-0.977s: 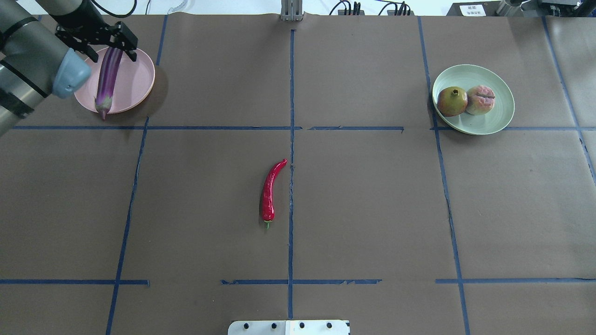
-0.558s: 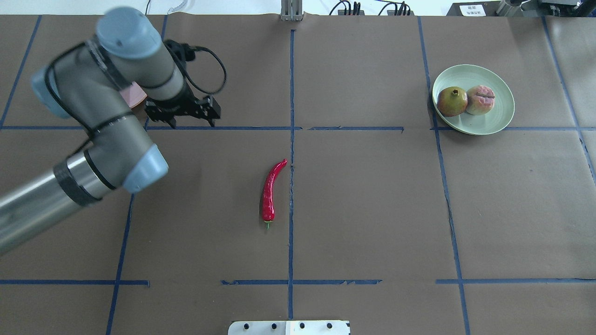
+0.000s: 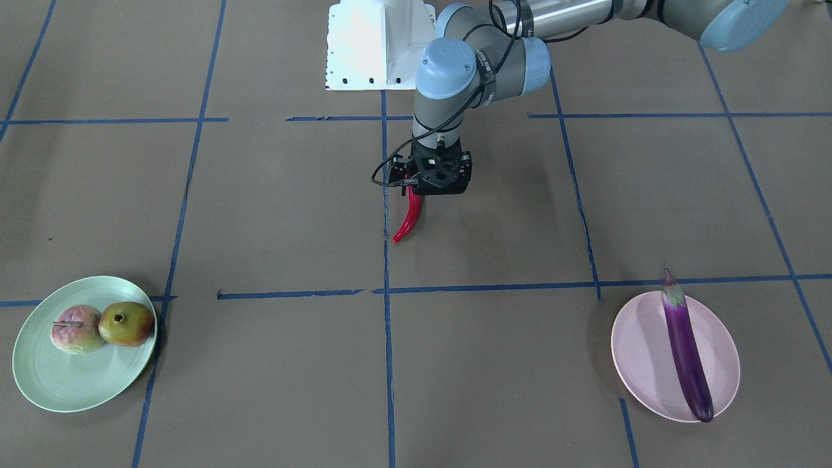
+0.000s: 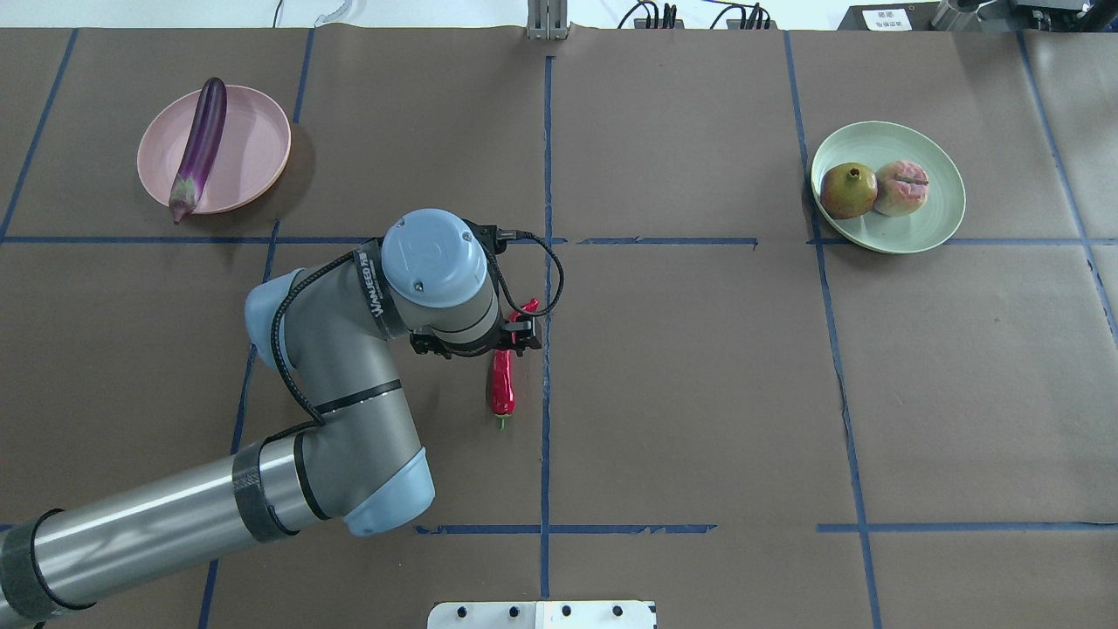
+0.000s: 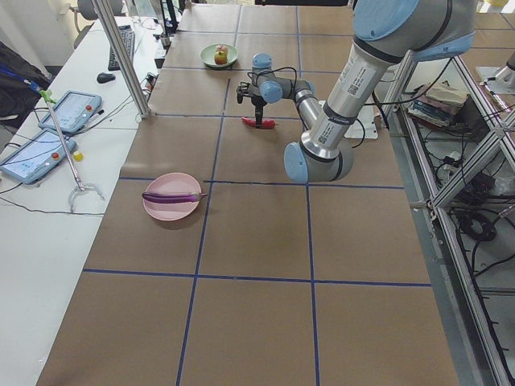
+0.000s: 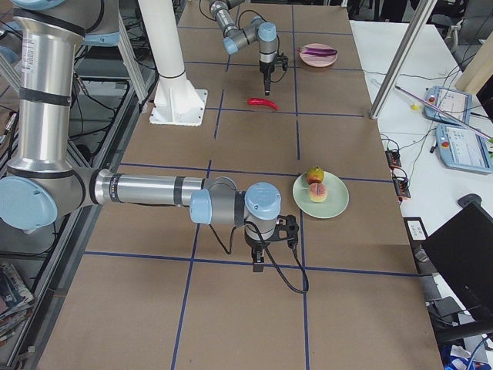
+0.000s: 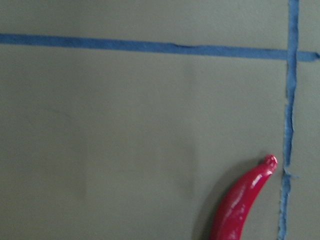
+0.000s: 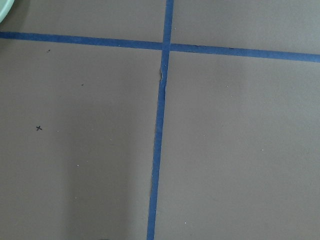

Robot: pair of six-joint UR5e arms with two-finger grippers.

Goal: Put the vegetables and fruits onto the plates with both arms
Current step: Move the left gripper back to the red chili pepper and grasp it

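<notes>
The red chili pepper (image 4: 501,389) (image 3: 408,221) (image 7: 240,205) lies on the table near the centre. My left gripper (image 4: 502,341) (image 3: 432,185) hovers over its thick half, open, holding nothing. On the pink plate (image 4: 253,148) (image 3: 640,351) rests the purple eggplant (image 4: 199,148) (image 3: 686,351), its cap end past the rim. The mint green plate (image 4: 926,227) (image 3: 71,383) carries the yellow-green and red fruit (image 4: 847,190) (image 3: 127,324) and the pale pink fruit (image 4: 901,188) (image 3: 75,329). My right gripper (image 6: 269,247) shows only in the exterior right view, near the green plate; it is holding nothing, but I cannot tell whether it is open.
Blue tape lines divide the brown table cover into squares. The white robot base (image 3: 374,45) (image 4: 541,614) sits at the near middle edge. My left arm's elbow (image 4: 349,454) stretches over the left half of the table. Cables lie along the far edge.
My left arm has left the pink plate, where the eggplant now lies free, and swung right and toward the centre, ending over the chili. Fruits, plates and chili have not moved.
</notes>
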